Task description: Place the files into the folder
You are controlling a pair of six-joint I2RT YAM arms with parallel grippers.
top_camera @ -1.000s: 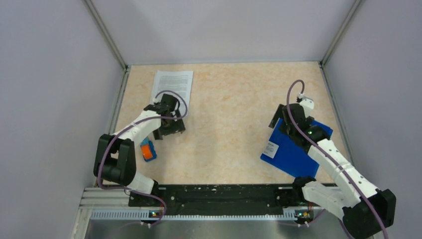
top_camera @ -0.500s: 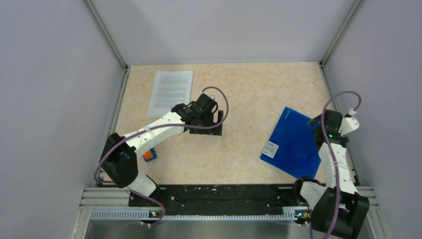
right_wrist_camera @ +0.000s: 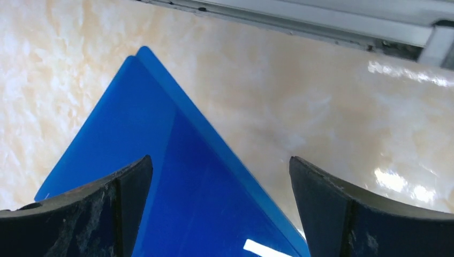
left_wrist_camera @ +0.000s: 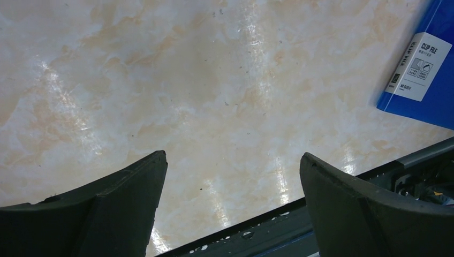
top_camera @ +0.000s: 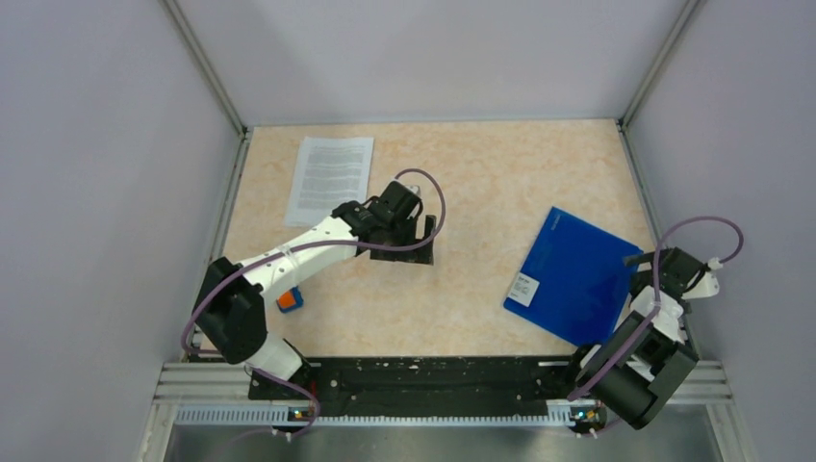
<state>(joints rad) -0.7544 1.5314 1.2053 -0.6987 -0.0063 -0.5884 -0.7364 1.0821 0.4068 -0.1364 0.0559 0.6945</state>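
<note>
1. Now both pairs of jaws stand spread wide, holding nothing. The left gripper point(left_wrist_camera: 231, 160) hangs over bare table point(left_wrist_camera: 176, 80), the right gripper point(right_wrist_camera: 219, 163) over the right corner of the folder point(right_wrist_camera: 160, 187).
2. That folder lies closed at the near right; the files point(top_camera: 330, 178) lie far left, well apart.
3. Nothing is loaded yet. Next, the cover probably needs lifting open at its edge.

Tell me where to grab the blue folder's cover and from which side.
Take the folder by the corner in the right wrist view, where its two layers sit slightly offset. It lies flat and closed, so bring the open right gripper in low from outside that corner, probably slipping one finger under the upper layer only.
</note>
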